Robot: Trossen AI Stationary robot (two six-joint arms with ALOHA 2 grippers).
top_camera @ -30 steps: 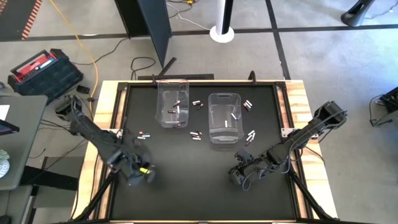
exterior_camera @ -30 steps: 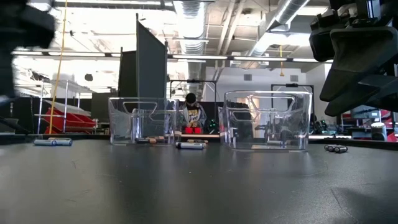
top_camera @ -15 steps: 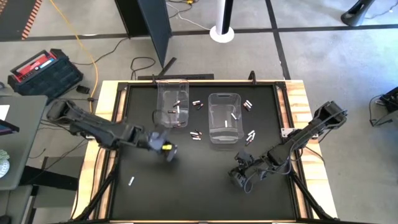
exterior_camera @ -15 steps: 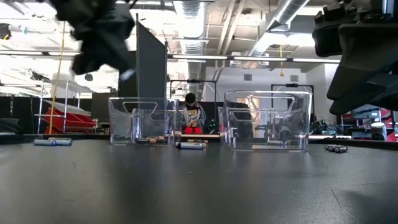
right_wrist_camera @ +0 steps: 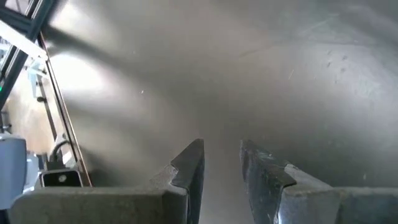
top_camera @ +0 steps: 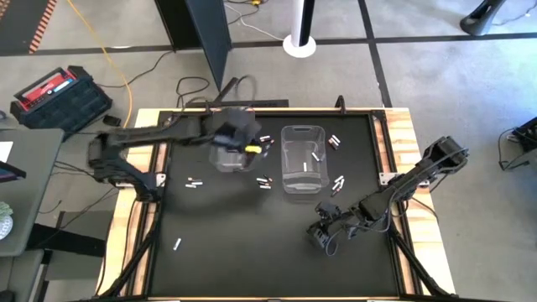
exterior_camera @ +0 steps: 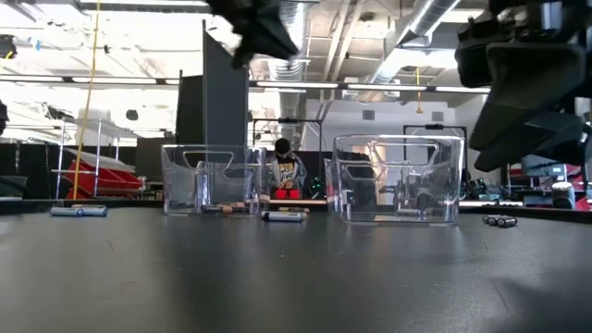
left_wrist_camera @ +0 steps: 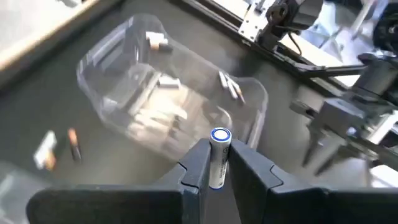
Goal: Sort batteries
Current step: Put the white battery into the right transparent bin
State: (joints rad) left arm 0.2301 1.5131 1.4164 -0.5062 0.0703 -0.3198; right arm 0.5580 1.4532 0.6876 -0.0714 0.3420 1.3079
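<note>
My left gripper (top_camera: 250,148) hangs high over the right side of the left clear bin (top_camera: 225,161), shut on a white battery (left_wrist_camera: 219,155) with a blue-ringed end. It points toward the right clear bin (top_camera: 303,158), which holds white batteries. Loose batteries lie on the black mat: beside the bins (top_camera: 267,140) (top_camera: 336,143), in front of them (top_camera: 264,180) (top_camera: 338,183), at the left (top_camera: 195,182), and one near the front left (top_camera: 177,245). My right gripper (top_camera: 323,235) stays low over the mat's near right part, open, with nothing between its fingers (right_wrist_camera: 193,165). My left gripper pinches the white battery by its sides (left_wrist_camera: 217,167) between the two fingers. The battery lies along the fingers, and its blue-ringed end (left_wrist_camera: 221,135) sticks out past the tips. The fingers slant down toward the table's right. The battery is lifted clear, high above the bins.
The two clear bins (exterior_camera: 213,180) (exterior_camera: 398,178) stand side by side at the mat's far middle. The table has wooden side rails (top_camera: 143,126). A dark panel (top_camera: 205,33) and a white post (top_camera: 299,42) stand beyond the far edge. The mat's near middle is bare.
My left gripper has risen from the mat's near left part and swung toward the far edge and the right, rolling as it went, and now hangs over the left bin with the battery in its fingers. One white battery stays on the mat where it was.
</note>
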